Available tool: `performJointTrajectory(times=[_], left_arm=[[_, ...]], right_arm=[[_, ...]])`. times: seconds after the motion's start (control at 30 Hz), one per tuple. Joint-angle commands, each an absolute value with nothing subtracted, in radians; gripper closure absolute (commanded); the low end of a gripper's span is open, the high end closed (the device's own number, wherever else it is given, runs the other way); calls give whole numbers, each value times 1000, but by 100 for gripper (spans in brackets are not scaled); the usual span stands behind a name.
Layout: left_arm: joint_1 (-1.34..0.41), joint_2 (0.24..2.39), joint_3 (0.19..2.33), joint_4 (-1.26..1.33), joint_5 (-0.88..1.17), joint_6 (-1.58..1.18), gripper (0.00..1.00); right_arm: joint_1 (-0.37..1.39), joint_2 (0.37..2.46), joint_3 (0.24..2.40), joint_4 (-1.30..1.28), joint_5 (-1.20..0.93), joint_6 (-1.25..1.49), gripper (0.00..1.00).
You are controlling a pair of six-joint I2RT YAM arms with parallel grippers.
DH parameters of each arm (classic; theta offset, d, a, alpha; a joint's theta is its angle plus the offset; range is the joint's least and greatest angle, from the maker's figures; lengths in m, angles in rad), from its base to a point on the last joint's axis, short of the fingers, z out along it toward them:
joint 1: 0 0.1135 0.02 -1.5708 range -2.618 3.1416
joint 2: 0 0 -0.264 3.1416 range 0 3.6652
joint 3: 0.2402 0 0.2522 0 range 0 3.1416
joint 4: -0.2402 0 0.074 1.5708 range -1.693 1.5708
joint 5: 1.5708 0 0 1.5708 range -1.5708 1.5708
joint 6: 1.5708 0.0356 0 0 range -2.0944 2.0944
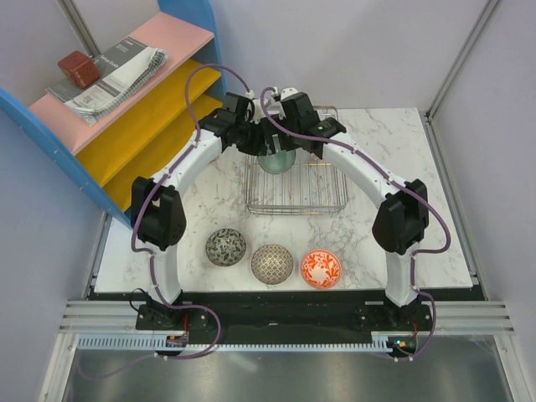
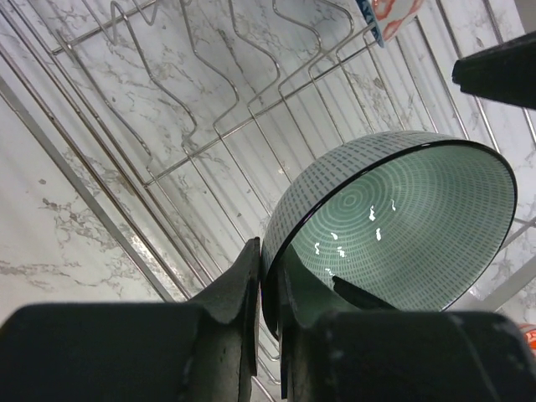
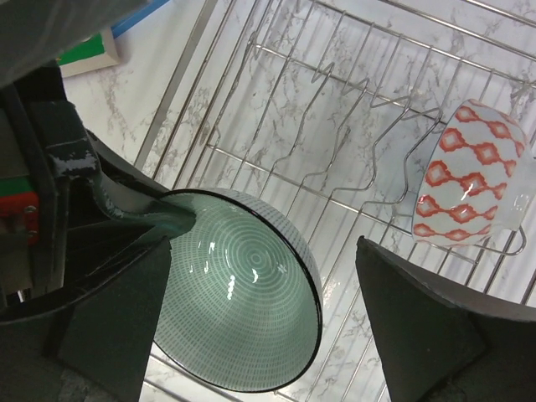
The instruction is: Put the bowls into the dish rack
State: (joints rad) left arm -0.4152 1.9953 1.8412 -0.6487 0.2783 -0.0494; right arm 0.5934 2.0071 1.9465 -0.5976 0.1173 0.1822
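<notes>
The left gripper [image 2: 264, 310] clamps the pale green bowl [image 2: 402, 218] by its rim, to stand it in the dish rack [image 1: 297, 194]; the right gripper [image 3: 264, 251] hangs jaws wide apart.

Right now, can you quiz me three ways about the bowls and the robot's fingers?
1. How many bowls sit on the table? A two; B three; C five.
2. Where is the green bowl? A on the table; B over the dish rack; C on the shelf.
3. The right fingers are: A wide open; B pinching a bowl; C hidden.
Answers: 1 B, dark grey bowl, beige bowl, red-orange bowl. 2 B, left fingers hold its rim above the wires. 3 A, a big gap separates them.
</notes>
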Motion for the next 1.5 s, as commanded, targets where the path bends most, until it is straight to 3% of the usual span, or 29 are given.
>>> performJointTrajectory(times=[0.0,0.2,0.5,1.1,1.47], left_arm=[[-391,1898,1852,-598,379,-12,98],[-359,1845,1839,-595,436,38,98],[-319,1810,1798,-581,612,86,98],[-314,1781,1766,-560,733,95,98],[-313,1773,1743,-546,732,103,98]], right_arm=[[551,1921,1916,-564,11,166,2],[459,1898,1855,-568,-196,173,2],[370,1919,1816,-499,-738,276,2],[370,1922,1681,-275,-916,428,3],[356,1887,1575,-60,-1031,597,17]])
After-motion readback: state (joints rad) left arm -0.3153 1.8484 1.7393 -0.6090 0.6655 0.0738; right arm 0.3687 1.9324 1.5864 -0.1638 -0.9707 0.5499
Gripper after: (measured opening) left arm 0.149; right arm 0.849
